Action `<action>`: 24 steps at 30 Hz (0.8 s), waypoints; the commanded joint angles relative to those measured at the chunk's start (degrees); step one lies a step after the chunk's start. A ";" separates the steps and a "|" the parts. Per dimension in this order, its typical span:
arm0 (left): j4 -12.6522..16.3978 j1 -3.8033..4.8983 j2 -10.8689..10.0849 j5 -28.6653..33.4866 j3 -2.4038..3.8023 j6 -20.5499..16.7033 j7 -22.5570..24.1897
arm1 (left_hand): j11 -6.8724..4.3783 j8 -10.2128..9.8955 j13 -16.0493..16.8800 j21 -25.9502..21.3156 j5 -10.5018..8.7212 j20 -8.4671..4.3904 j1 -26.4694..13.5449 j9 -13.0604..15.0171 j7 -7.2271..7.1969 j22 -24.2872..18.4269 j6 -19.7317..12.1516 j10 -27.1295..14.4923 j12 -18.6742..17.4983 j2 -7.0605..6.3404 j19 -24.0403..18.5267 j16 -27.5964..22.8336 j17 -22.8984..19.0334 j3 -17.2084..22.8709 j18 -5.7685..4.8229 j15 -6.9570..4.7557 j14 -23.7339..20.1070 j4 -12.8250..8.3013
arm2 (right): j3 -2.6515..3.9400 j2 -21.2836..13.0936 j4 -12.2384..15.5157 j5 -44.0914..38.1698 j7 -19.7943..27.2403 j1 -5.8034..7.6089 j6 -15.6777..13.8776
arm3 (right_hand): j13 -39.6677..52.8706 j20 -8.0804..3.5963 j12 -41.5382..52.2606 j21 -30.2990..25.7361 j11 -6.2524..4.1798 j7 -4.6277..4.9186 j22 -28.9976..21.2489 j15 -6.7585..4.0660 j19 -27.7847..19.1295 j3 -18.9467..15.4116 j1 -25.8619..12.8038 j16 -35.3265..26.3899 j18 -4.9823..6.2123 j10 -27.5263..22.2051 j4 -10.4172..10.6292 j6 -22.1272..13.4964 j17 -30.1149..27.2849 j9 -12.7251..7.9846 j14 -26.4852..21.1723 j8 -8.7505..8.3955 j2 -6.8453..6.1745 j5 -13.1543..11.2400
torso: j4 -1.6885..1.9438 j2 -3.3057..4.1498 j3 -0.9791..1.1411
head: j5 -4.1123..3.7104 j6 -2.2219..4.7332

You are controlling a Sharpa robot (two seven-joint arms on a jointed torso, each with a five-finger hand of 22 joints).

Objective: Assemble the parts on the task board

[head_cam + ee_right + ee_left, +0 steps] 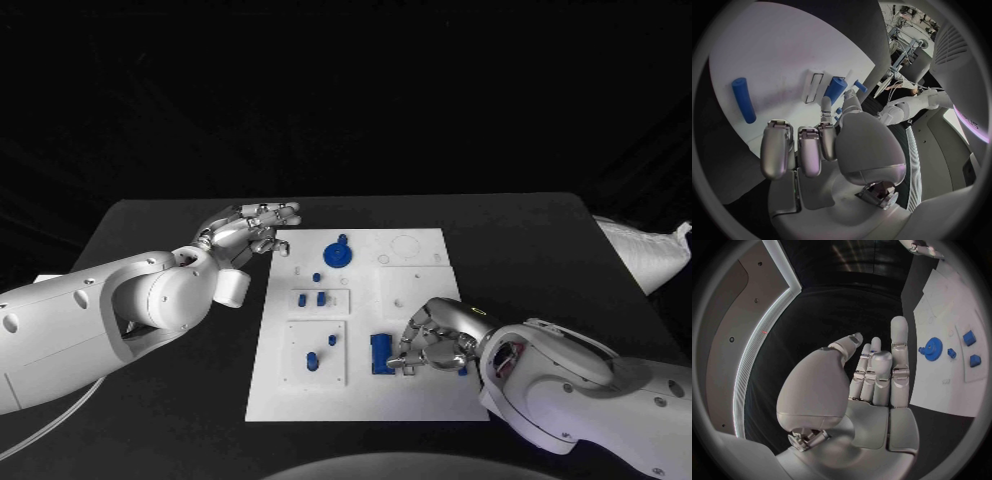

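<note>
1. Board edge nearest the robot: the task board (pixel 418 405) has a bare white strip along its near edge, and black table (pixel 159 225) lies open to its left and right.
2. Just beyond that strip, the right hand (pixel 433 342) rests over the board's near right part, fingers curled down beside a long blue block (pixel 381 354); whether it grips anything I cannot tell. The right wrist view shows a blue rod (pixel 744 100) lying well clear of the fingers (pixel 776 150) and a second blue cylinder (pixel 835 89) beyond them.
3. Left of that hand, a raised panel carries two small blue parts (pixel 312 360).
4. Mid-board, two blue pegs (pixel 310 299) stand on another panel.
5. Farther off, a blue gear (pixel 336 253) sits near the far left; the far right corner is bare.
6. At the far left edge, the left hand (pixel 251 228) hovers beside the board, fingers extended, holding nothing.
</note>
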 commanded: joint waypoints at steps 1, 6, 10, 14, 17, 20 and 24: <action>0.09 0.02 -0.06 0.21 0.03 0.62 0.54 | 0.05 -0.10 0.06 -0.38 0.11 0.05 -0.58 -0.07 0.00 -0.08 -0.51 -0.40 0.32 -0.05 -0.47 -0.07 -0.06 -0.22 0.91 0.13 -0.33 -0.02 | 0.02 -0.09 -0.09 -1.63 2.13 -0.04 1.35 | 6.49 -0.33 -0.31 -0.10 -0.29 -0.18 0.09 -0.24 0.66 0.09 1.17 -0.11 -0.93 2.42 -0.40 -0.37 10.08 0.11 4.99 0.10 0.63 -0.31 | -0.26 0.03 0.00 | 0.23 0.03; 0.07 0.02 0.13 0.21 0.02 0.77 0.53 | 0.03 -0.09 0.07 -0.39 0.14 0.06 -0.47 -0.07 -0.01 -0.10 -0.56 -0.45 0.39 0.00 -0.47 -0.06 -0.09 -0.18 0.92 0.12 -0.34 -0.08 | 0.02 0.88 -0.91 -2.48 1.39 -0.11 1.33 | 6.54 -0.33 -0.29 -0.05 -0.35 -0.27 0.20 -0.26 0.69 0.54 1.79 -0.07 -0.95 2.44 -0.86 -0.16 10.16 0.25 5.01 0.17 1.09 -0.78 | -0.28 -0.06 -0.04 | 0.15 -0.11; 0.04 0.02 0.25 0.21 0.02 0.86 0.51 | 0.03 -0.09 0.07 -0.39 0.14 0.06 -0.47 -0.07 -0.01 -0.10 -0.56 -0.45 0.39 0.00 -0.47 -0.06 -0.09 -0.18 0.92 0.12 -0.34 -0.08 | 0.02 1.94 -1.72 -2.76 0.78 -0.26 1.17 | 6.67 -0.36 -0.15 0.05 -0.46 -0.41 0.37 -0.33 0.75 0.90 1.84 -0.05 -0.97 2.53 -0.91 0.21 10.21 0.42 5.02 0.34 1.80 -0.91 | -0.07 -0.10 -0.05 | 0.07 -0.11; 0.02 0.01 0.22 0.21 0.02 0.86 0.51 | 0.03 -0.09 0.07 -0.39 0.14 0.06 -0.47 -0.07 -0.01 -0.10 -0.56 -0.45 0.39 0.00 -0.47 -0.06 -0.09 -0.18 0.92 0.12 -0.34 -0.08 | 0.01 2.71 -2.37 -3.00 0.32 -0.39 1.65 | 6.72 -0.40 -0.12 0.09 -0.55 -0.55 0.45 -0.39 0.78 0.99 1.68 -0.01 -0.98 2.56 -0.86 0.52 10.29 0.57 5.04 0.53 2.09 -0.88 | -0.16 -0.05 -0.08 | 0.24 -0.14; 0.06 0.01 0.17 0.21 0.02 0.88 0.49 | 0.03 -0.09 0.07 -0.39 0.14 0.06 -0.47 -0.07 -0.01 -0.10 -0.56 -0.45 0.39 0.00 -0.47 -0.06 -0.09 -0.18 0.92 0.12 -0.34 -0.08 | 0.01 3.27 -2.82 -3.60 -0.02 -0.54 2.59 | 6.94 -0.46 0.19 0.21 -0.72 -0.77 0.65 -0.50 0.84 1.01 1.83 0.05 -1.02 2.68 -1.11 0.94 10.39 0.79 5.06 0.85 1.99 -0.97 | -0.21 0.02 -0.09 | 0.36 -0.23; 0.10 0.01 0.12 0.21 0.02 0.91 0.46 | 0.03 -0.09 0.07 -0.39 0.14 0.06 -0.47 -0.07 -0.01 -0.10 -0.56 -0.45 0.39 0.00 -0.47 -0.06 -0.09 -0.18 0.92 0.12 -0.34 -0.08 | 0.01 3.74 -3.21 -4.41 -0.29 -0.79 3.46 | 7.11 -0.63 0.40 0.33 -1.00 -1.09 0.87 -0.74 0.91 1.25 2.92 0.14 -1.05 2.79 -2.10 1.23 10.55 1.09 5.09 1.20 1.65 -1.66 | -0.25 0.02 -0.05 | 0.41 -0.31; 0.12 0.01 0.06 0.21 0.02 0.94 0.43 | 0.03 -0.09 0.07 -0.39 0.14 0.06 -0.47 -0.07 -0.01 -0.10 -0.56 -0.45 0.39 0.00 -0.47 -0.06 -0.09 -0.18 0.92 0.12 -0.34 -0.08 | 0.01 4.21 -3.54 -5.63 -0.81 -1.18 3.91 | 7.37 -0.93 0.69 0.44 -1.27 -1.36 1.11 -1.01 0.96 2.38 5.36 0.21 -1.10 2.93 -4.07 1.30 10.69 1.44 5.11 1.50 1.62 -5.32 | -0.24 0.01 -0.02 | 0.45 -0.42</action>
